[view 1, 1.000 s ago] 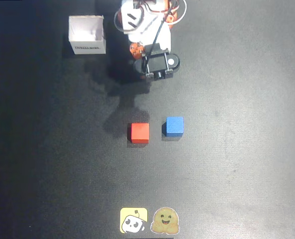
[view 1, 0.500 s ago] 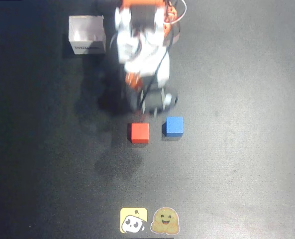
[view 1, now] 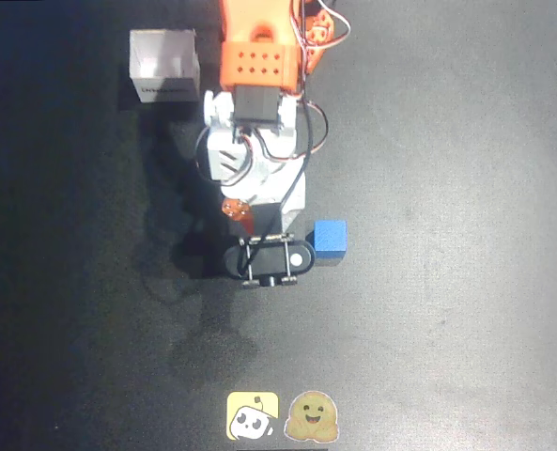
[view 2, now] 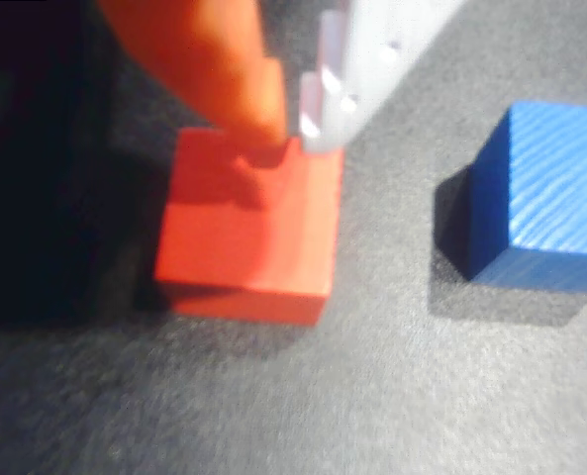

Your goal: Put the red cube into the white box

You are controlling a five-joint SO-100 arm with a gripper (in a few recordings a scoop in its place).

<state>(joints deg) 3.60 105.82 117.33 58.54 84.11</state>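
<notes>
The red cube (view 2: 248, 237) lies on the dark table, seen close up in the wrist view. My gripper (view 2: 291, 139) hangs right over the cube's far top edge. Its orange finger (view 2: 204, 59) and pale finger (view 2: 367, 59) almost meet at the tips, with a narrow gap and nothing between them. In the overhead view my arm (view 1: 259, 141) reaches down the middle and covers the red cube. The white box (view 1: 164, 64) stands at the top left, well away from the gripper.
A blue cube (view 1: 331, 238) sits just right of the arm's wrist, also close on the right in the wrist view (view 2: 545, 198). Two stickers (view 1: 253, 416) (view 1: 315, 416) lie at the bottom edge. The dark table (view 1: 466, 282) spreads on both sides.
The arm has stretched down from the top of the overhead view, past the box, until its wrist covers the red cube. Both cubes and the box stayed put.
</notes>
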